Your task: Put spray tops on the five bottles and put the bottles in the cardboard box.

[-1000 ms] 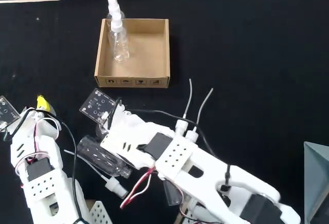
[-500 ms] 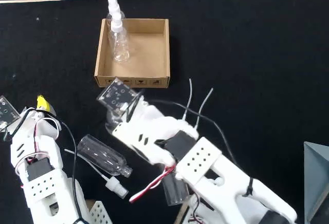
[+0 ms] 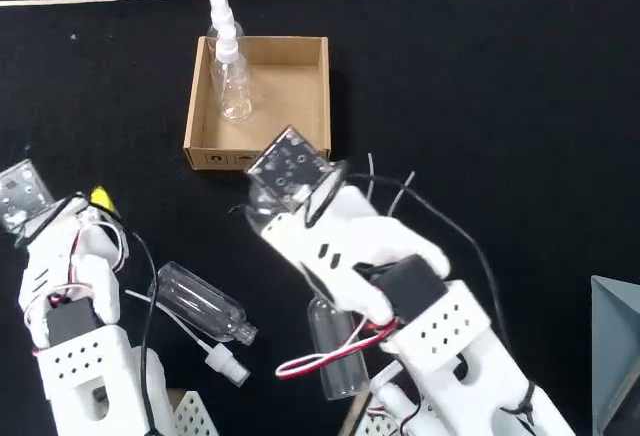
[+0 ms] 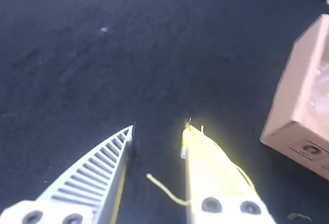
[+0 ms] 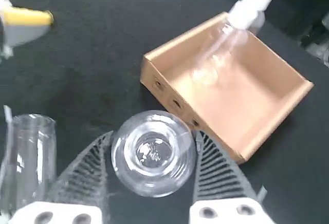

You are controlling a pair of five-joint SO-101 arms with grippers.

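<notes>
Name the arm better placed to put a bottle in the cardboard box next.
Right. The right gripper is shut on a clear bottle close to the cardboard box; the left gripper is open and empty over the table.

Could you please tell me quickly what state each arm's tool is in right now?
Left tool: open, holding nothing.
Right tool: closed on a clear round plastic bottle.

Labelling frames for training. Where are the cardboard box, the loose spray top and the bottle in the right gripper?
cardboard box point(image 3: 220, 159), high view, front wall.
loose spray top point(image 3: 224, 363), high view, white head.
gripped bottle point(image 5: 153, 152), right wrist view, round end.
</notes>
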